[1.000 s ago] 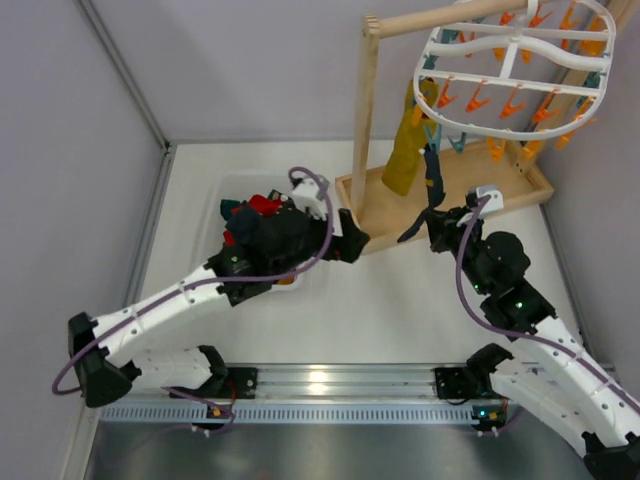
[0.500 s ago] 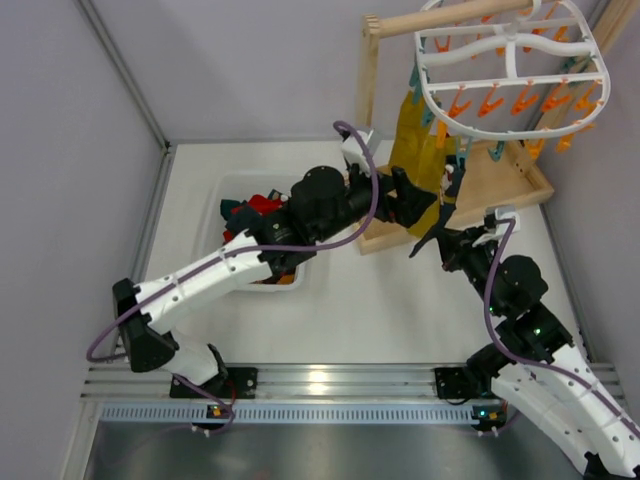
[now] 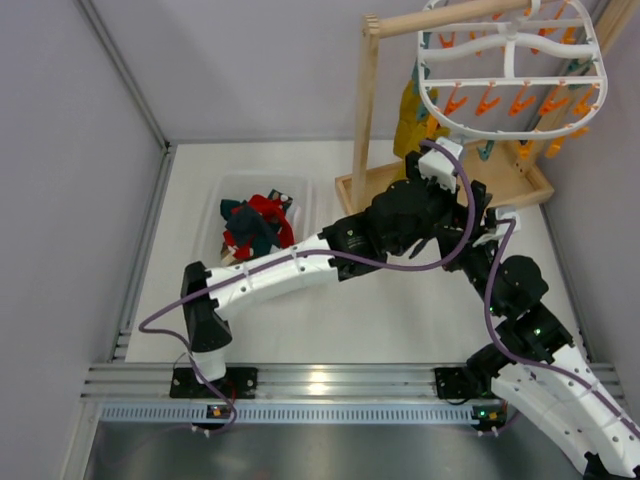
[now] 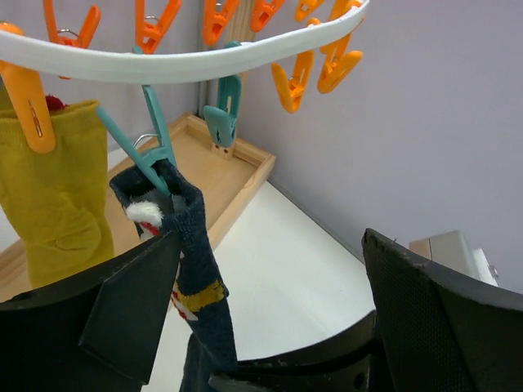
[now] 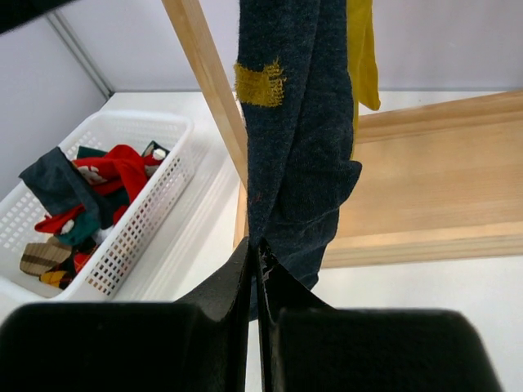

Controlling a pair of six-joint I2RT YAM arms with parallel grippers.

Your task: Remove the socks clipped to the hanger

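In the top view the right arm's (image 3: pixel 520 300) tip is hidden behind the left arm (image 3: pixel 300 265), whose wrist lies at centre right, so neither claw can be read there; the hanger (image 3: pixel 425 80) is cut off at the upper right edge, and only part of a yellow sock (image 3: pixel 408 115) is seen beneath it. At centre left a white basket (image 3: pixel 213 205) is filled with red and dark socks in a heap. In the left wrist view the left claw (image 4: pixel 270 237) is spread wide, and a dark sock (image 4: pixel 184 237), clipped by a teal pin to the hanger rim, hangs just beside its left finger; the sock's lower end is cut off. In the right wrist view the right claw (image 5: pixel 257 253) is pressed together, pinching the dark sock's lower edge at frame centre.
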